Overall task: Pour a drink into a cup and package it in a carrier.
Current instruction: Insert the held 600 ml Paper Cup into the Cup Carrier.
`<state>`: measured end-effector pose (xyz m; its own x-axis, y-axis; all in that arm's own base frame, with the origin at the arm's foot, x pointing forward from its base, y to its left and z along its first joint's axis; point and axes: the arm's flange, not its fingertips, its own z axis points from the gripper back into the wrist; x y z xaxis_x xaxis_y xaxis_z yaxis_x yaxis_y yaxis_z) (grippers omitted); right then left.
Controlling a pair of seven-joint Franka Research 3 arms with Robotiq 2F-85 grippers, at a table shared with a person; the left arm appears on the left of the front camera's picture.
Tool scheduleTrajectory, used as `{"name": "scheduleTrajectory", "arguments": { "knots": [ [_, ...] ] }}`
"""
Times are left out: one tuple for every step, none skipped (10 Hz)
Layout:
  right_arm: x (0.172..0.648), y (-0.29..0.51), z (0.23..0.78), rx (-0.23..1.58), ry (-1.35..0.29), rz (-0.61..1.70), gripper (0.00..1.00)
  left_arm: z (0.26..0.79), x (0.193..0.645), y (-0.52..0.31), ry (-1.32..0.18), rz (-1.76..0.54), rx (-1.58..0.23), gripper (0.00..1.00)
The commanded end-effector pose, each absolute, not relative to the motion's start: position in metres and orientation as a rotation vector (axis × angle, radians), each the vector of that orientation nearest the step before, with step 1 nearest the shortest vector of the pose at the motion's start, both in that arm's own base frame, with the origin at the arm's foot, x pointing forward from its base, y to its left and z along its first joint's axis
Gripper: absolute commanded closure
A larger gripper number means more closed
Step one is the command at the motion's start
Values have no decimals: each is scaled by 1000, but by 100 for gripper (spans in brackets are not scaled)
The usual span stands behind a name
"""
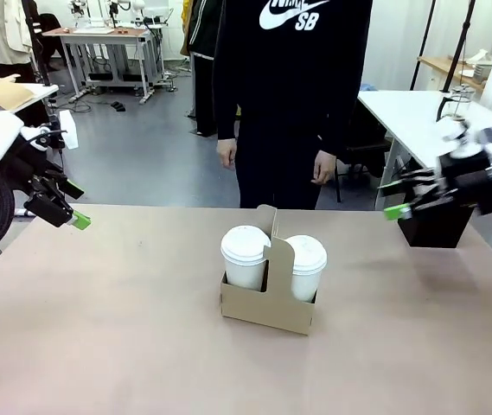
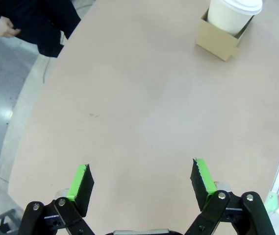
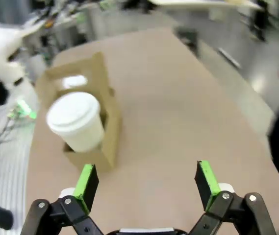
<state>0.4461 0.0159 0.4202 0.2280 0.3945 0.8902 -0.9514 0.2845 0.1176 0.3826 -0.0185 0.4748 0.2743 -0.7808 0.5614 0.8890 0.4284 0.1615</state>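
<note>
Two cups (image 1: pixel 246 255) sit side by side in the carrier (image 1: pixel 267 304) mid-bench (image 1: pixel 99 328); a box (image 1: pixel 436 226) stands at the far right edge.

Brown cardboard carrier (image 1: pixel 267 304) holds 2 white lidded cups (image 1: pixel 246 256); tan table (image 1: pixel 99 328); the box (image 1: pixel 436 226) looks black.
</note>
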Motion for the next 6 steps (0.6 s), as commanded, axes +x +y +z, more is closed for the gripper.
{"name": "scheduleTrajectory", "arguments": {
  "knots": [
    [420, -9, 451, 662, -676, 822, 0, 475, 383, -18, -637, -1123, -221, 0],
    [417, -25, 453, 591, -640, 764, 0, 475, 383, -18, -637, -1123, -221, 0],
    [414, -40, 451, 510, -610, 712, 0, 475, 383, -18, -637, -1123, -221, 0],
    [411, -53, 447, 457, -597, 675, 0, 475, 383, -18, -637, -1123, -221, 0],
    [409, -61, 442, 422, -594, 655, 0, 475, 383, -18, -637, -1123, -221, 0],
    [408, -67, 437, 402, -594, 646, 0, 475, 383, -18, -637, -1123, -221, 0]
  ]
}}
